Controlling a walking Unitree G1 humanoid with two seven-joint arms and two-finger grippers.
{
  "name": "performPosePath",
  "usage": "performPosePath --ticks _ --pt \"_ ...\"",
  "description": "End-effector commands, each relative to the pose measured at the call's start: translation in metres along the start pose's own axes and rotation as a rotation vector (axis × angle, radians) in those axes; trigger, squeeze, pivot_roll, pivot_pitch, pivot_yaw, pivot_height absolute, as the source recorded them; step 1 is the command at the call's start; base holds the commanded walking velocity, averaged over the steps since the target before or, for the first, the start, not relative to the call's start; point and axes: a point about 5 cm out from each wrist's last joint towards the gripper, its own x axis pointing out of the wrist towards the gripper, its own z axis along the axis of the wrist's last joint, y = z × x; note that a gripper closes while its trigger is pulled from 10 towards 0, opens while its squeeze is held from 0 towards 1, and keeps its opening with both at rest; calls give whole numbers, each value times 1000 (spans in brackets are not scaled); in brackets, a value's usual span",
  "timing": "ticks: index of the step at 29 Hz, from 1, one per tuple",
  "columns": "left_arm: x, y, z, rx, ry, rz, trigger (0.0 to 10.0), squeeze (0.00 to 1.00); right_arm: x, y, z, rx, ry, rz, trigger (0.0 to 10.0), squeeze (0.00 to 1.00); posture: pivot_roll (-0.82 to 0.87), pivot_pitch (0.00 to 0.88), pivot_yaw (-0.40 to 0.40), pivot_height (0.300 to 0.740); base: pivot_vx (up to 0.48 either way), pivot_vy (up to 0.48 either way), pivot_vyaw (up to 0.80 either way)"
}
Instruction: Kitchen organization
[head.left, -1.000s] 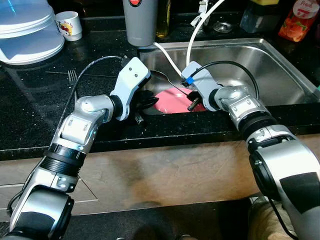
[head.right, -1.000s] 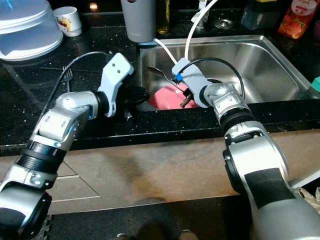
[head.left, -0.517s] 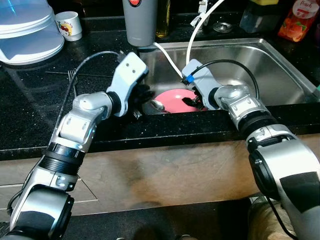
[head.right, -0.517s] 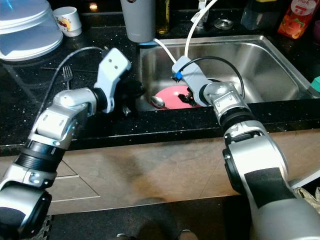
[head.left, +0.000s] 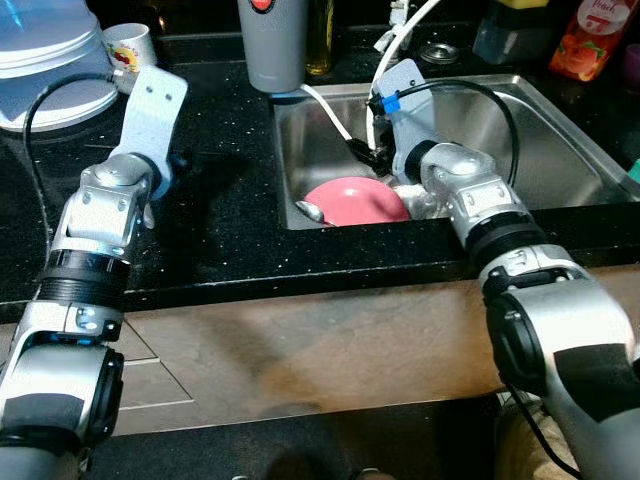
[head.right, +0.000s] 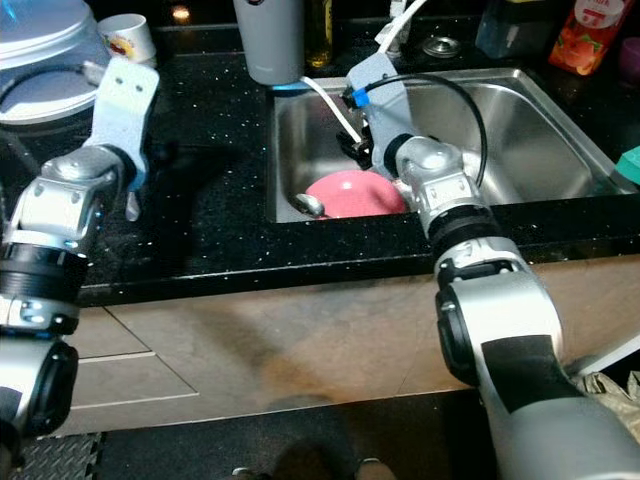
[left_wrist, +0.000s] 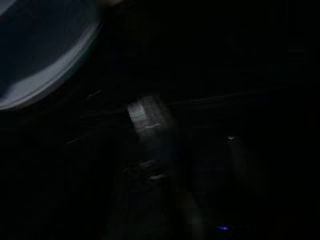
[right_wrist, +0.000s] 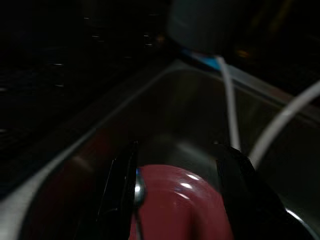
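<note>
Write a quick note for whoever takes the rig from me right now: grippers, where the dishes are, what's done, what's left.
Right gripper: open, empty, above the pink bowl in the sink.
Left gripper: over the black counter left of the sink; fingers unclear.
Spoon: in the sink at the bowl's left edge.
Mug and grey tumbler stand at the counter's back.
Left: the fork is not yet in the sink.

No text can be read; the carton (head.left: 586, 40) bears white lettering too blurred to tell; the mug (head.left: 128, 48) shows an unreadable print.
</note>
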Motion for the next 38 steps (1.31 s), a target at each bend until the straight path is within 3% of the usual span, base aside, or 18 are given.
performPosePath --ticks 1,2,3,4,6,8,12,19,22,30,33,34,35,36,37,38 --pt "1 18 2 -21 57 94 10000 1000 0 3 -3 16 -11 17 10000 0 13 137 7 740 0 0 0" --pt "1 20 1 -38 76 88 10000 122 0 4 -3 16 -11 19 10000 0 13 137 7 740 0 0 0" --pt "1 20 1 -38 76 88 10000 122 0 4 -3 16 -11 19 10000 0 13 137 7 740 0 0 0" --pt "1 20 0 -69 90 62 10000 0 0 5 -4 17 -10 24 10000 0 14 137 6 740 0 0 0" --pt "2 22 -5 -131 138 27 10000 0 1 8 -4 7 -10 41 10000 0 16 136 4 740 0 0 0" --pt "2 22 -8 -139 152 23 10000 0 1 9 -4 3 -13 45 10000 0 17 136 2 740 0 0 0" --pt "5 13 -18 -218 195 -42 10000 0 2 13 0 -8 -31 60 10000 0 15 133 1 740 0 0 0" --pt "5 6 -25 -253 258 -81 10000 0 2 18 1 -8 -32 98 10000 0 14 126 3 740 0 0 0" --pt "5 3 -30 -219 296 -99 10000 0 1 23 -5 0 -11 180 10000 0 14 121 6 740 0 0 0" --pt "4 -1 -36 -198 331 -132 10000 0 -17 50 3 73 -148 570 10000 0 14 116 7 740 0 0 0" --pt "4 -2 -40 -174 354 -141 10000 0 -21 58 2 54 -151 619 10000 0 14 116 8 740 0 0 0" --pt "4 -3 -40 -170 356 -143 9294 0 -22 59 2 52 -149 626 10000 0 16 118 10 740 0 0 0" --pt "4 -3 -40 -168 357 -144 9294 0 -22 60 2 52 -148 630 10000 0 16 118 11 740 0 0 0" --pt "4 -3 -40 -169 356 -145 2824 0 -22 60 2 51 -147 633 10000 0 16 118 11 740 0 0 0" --pt "4 -3 -40 -169 356 -146 0 0 -22 61 2 51 -147 634 10000 0 16 118 11 740 0 0 0" --pt "3 -3 -40 -173 355 -150 0 0 -23 61 2 52 -146 637 10000 0 18 120 12 740 0 0 0"
